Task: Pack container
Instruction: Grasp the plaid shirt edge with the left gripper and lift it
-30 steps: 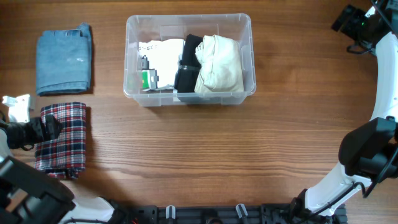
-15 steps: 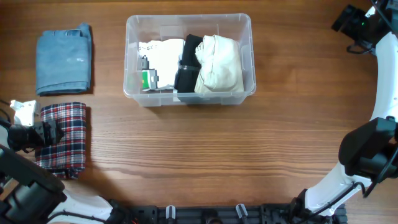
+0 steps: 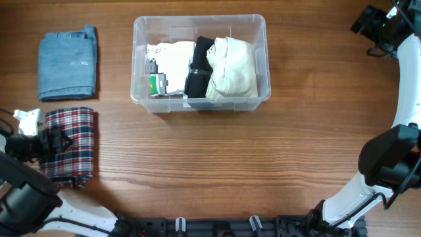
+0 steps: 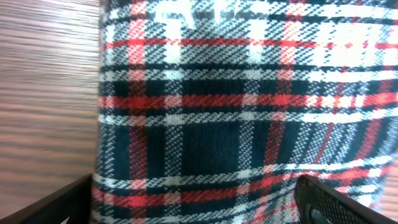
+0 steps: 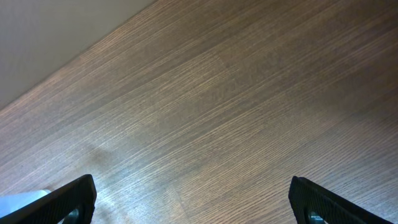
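1. Overhead view: my left pincer (image 3: 58, 141) has come down at the table's 9 o'clock edge over the last second. It now sits over the near edge of the folded plaid cloth (image 3: 74, 148), jaws spread wide. The cloth itself has shifted slightly to the right. I take this as the approach to the next item, not yet a pick. The container (image 3: 197, 105) stands well apart at about 2 o'clock from this pincer. It already holds a cream folded cloth (image 3: 231, 66), a black roll (image 3: 198, 69), a white cloth (image 3: 172, 60) and a small green-labelled item (image 3: 156, 84). Folded denim (image 3: 67, 62) waits on the table at 12 o'clock from the pincer.

2. Left wrist view: plaid fills nearly everything. My two fingertips (image 4: 68, 202) show only at 7 and 5 o'clock, far apart and holding nothing. Bare table (image 4: 43, 93) runs along 9 o'clock. The container is out of view here.

3. Right wrist view: my right pincer (image 5: 196, 202) is spread wide and empty over plain wood, unchanged. No container shows, so it idles away from the work.
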Controlling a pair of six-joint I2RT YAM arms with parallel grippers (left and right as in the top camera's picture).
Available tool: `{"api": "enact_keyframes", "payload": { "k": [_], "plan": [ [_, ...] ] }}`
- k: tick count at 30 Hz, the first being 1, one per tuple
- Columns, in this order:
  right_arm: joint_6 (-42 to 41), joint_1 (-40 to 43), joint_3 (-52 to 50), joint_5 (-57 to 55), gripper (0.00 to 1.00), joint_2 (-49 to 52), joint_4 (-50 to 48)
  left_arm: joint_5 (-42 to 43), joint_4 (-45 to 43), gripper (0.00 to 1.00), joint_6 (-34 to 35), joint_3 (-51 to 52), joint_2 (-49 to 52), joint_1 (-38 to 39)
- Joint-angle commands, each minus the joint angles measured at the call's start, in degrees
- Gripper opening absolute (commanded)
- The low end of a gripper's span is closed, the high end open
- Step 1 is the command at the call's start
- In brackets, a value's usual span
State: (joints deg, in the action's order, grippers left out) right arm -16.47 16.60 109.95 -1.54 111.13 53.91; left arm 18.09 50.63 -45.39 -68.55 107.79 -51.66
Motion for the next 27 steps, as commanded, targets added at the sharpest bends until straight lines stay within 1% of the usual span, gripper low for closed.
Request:
{"api": "enact_keyframes", "payload": {
  "k": [1, 4, 7, 10, 15, 20, 24, 27],
  "plan": [
    [-0.1, -0.1, -0.3, -0.6, 1.00, -0.7, -0.1, 10.3, 3.2, 1.00, -0.7, -0.1, 1.4, 0.5],
    [-0.1, -0.1, -0.3, -0.6, 1.00, -0.7, -0.1, 12.7, 5.7, 1.00, 0.0, -0.1, 1.4, 0.5],
    [-0.1, -0.1, -0.3, -0.6, 1.00, -0.7, -0.1, 13.2, 7.1, 1.00, 2.9, -0.1, 1.4, 0.5],
    [-0.1, -0.1, -0.3, -0.6, 1.00, -0.7, -0.1, 13.1, 9.0, 1.00, 3.4, -0.1, 1.4, 0.5],
    [-0.1, -0.1, -0.3, -0.6, 1.00, -0.7, -0.1, 3.3, 5.4, 1.00, 3.4, -0.1, 1.4, 0.5],
    [-0.1, -0.1, -0.3, -0.6, 1.00, -0.7, -0.1, 2.6, 3.7, 1.00, -1.9, -0.1, 1.4, 0.5],
    [-0.1, -0.1, -0.3, -0.6, 1.00, -0.7, -0.1, 3.6, 2.5, 1.00, -2.2, -0.1, 1.5, 0.5],
    [-0.1, -0.1, -0.3, -0.6, 1.00, -0.7, -0.1, 6.3, 2.5, 1.00, -2.2, 0.0, 2.0, 0.5]
  ]
}}
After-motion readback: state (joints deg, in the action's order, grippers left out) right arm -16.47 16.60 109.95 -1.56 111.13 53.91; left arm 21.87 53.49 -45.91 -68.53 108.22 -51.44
